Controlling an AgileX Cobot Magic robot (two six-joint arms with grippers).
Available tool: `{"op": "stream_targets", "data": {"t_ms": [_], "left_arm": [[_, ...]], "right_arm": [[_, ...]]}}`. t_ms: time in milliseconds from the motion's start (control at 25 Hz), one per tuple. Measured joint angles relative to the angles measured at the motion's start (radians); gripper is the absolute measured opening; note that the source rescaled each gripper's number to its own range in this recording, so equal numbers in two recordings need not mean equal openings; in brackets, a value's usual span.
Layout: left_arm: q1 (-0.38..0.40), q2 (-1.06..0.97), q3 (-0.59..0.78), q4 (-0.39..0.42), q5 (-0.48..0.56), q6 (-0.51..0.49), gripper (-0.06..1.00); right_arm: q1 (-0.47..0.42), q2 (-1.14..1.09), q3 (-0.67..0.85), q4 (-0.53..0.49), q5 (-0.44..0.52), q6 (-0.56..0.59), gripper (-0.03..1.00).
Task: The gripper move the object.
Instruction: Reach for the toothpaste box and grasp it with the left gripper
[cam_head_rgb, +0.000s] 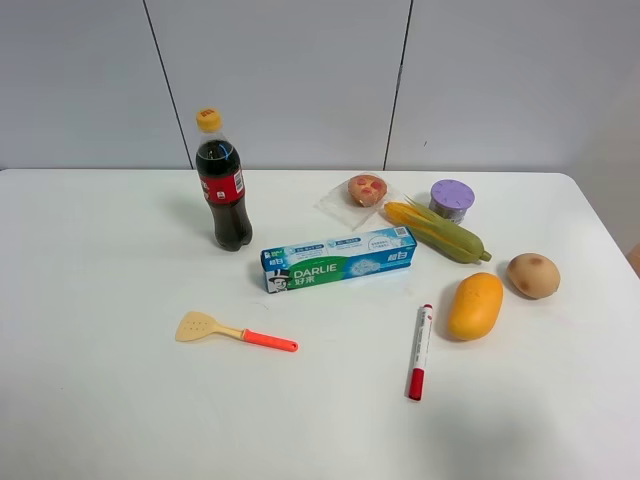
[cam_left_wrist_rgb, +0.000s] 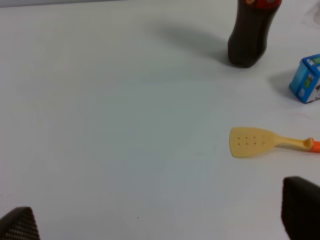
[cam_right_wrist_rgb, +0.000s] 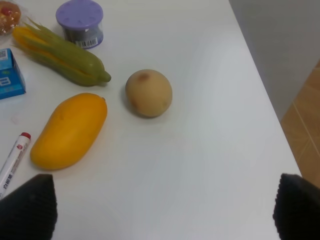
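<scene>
The light blue and green DARLIE toothpaste box (cam_head_rgb: 338, 259) lies flat near the middle of the white table, just right of the cola bottle (cam_head_rgb: 222, 182). Neither arm shows in the exterior high view. In the left wrist view, my left gripper (cam_left_wrist_rgb: 159, 220) is open and empty above bare table. One end of the box (cam_left_wrist_rgb: 306, 79) shows far off, beyond the spatula (cam_left_wrist_rgb: 255, 142). In the right wrist view, my right gripper (cam_right_wrist_rgb: 162, 210) is open and empty over the table's right part. The other end of the box (cam_right_wrist_rgb: 10, 75) shows at the picture's edge.
A yellow spatula with an orange handle (cam_head_rgb: 232, 331) lies front left of the box. A red-and-white marker (cam_head_rgb: 420, 352), a mango (cam_head_rgb: 475, 305), a potato (cam_head_rgb: 533, 275), corn (cam_head_rgb: 440, 230), a purple-lidded can (cam_head_rgb: 452, 199) and a wrapped bun (cam_head_rgb: 366, 192) lie to the right. The table's right edge (cam_right_wrist_rgb: 260, 90) is close.
</scene>
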Motion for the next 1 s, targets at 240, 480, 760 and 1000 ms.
{"op": "stream_targets", "data": {"t_ms": [240,480,760,1000], "left_arm": [[0.000,0.000,0.000,0.000,0.000,0.000,0.97],[0.000,0.000,0.000,0.000,0.000,0.000,0.97],[0.000,0.000,0.000,0.000,0.000,0.000,0.97],[0.000,0.000,0.000,0.000,0.000,0.000,0.97]], "right_arm": [[0.000,0.000,0.000,0.000,0.000,0.000,1.00],[0.000,0.000,0.000,0.000,0.000,0.000,1.00],[0.000,0.000,0.000,0.000,0.000,0.000,1.00],[0.000,0.000,0.000,0.000,0.000,0.000,1.00]]}}
